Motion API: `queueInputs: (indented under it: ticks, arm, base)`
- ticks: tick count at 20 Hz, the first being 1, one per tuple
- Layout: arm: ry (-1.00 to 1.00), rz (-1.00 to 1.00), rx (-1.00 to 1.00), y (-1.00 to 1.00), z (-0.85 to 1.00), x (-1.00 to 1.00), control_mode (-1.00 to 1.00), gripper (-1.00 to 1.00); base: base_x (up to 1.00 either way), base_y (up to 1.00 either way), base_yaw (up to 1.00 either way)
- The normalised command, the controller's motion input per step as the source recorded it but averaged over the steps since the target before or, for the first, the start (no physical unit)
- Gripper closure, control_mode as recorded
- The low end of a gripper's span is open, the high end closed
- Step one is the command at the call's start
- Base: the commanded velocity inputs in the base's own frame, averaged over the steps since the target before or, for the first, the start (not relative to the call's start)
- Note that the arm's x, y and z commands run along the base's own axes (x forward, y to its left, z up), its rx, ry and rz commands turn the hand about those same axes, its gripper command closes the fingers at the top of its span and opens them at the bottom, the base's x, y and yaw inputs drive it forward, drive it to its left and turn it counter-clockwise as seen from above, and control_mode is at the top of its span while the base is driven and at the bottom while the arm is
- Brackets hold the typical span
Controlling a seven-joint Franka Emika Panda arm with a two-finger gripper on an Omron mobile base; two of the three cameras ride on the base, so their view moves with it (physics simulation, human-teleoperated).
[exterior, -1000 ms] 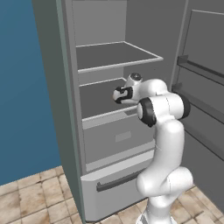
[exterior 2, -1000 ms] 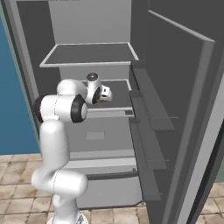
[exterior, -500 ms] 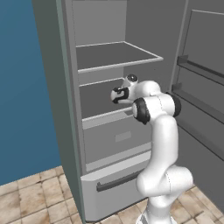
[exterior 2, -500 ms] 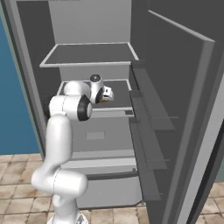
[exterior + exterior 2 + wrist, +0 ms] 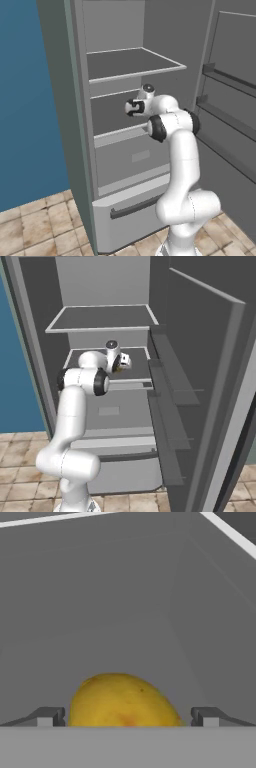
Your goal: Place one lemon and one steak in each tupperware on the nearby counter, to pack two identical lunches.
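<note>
In the hand view the left fingertip (image 5: 46,716) stands beside a lemon (image 5: 122,700), which lies on the grey fridge shelf (image 5: 125,622) between the tips, with the right one apart on its other side. The tool (image 5: 127,717) is spread wide, holding nothing. From the base views, it (image 5: 131,107) reaches into the open fridge (image 5: 75,125) above the middle shelf

Open grey fridge (image 5: 125,65), blue wall (image 5: 25,100), tan tiled floor (image 5: 40,225).
</note>
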Motion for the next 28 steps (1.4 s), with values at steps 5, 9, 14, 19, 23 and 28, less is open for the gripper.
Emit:
queueInputs:
  ticks: [5,9,14,19,23,28]
  arm:
    - [0.03,0.00,0.00,0.04,-0.37,0.20,-1.00,-1.00]
    - [0.17,0.00,0.00,0.35,-0.98,-0.03,-1.00,-1.00]
    - [0.18,-0.02,0.00,0.54,-1.00,-0.03,-1.00,-1.00]
    - [0.24,-0.06,0.00,0.58,-1.00,-0.11,-1.00,1.00]
    - [0.22,-0.08,0.00,0.48,-1.00,-0.60,-1.00,1.00]
    - [0.09,-0.07,-0.03,0.43,-1.00,-0.89,-1.00,1.00]
  base:
    - [0.00,0.00,0.00]
    - [0.00,0.00,0.00]
    - [0.00,0.00,0.00]
    - [0.00,0.00,0.00]
    - [0.00,0.00,0.00]
    - [0.00,0.00,0.00]
